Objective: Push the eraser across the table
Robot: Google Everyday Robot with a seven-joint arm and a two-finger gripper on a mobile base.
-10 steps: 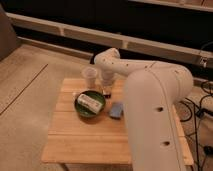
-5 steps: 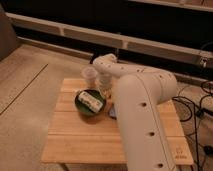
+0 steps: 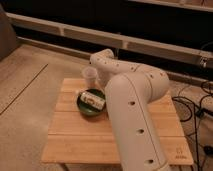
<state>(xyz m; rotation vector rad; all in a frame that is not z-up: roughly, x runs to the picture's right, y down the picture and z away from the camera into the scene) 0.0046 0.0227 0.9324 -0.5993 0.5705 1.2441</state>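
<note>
My jaws sit at the far end of my arm (image 3: 131, 107), over the back of the surface (image 3: 75, 142), masked by my own links, so I cannot tell whether they are open or closed. Just beside them stands a pale cup (image 3: 90, 75). Nearer is a green bowl (image 3: 88, 106) holding a whitish packet (image 3: 94, 99). The eraser is hidden behind my arm.

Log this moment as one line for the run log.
arm: over table | gripper: out of sight behind arm | eraser: not visible | packet: in green bowl
</note>
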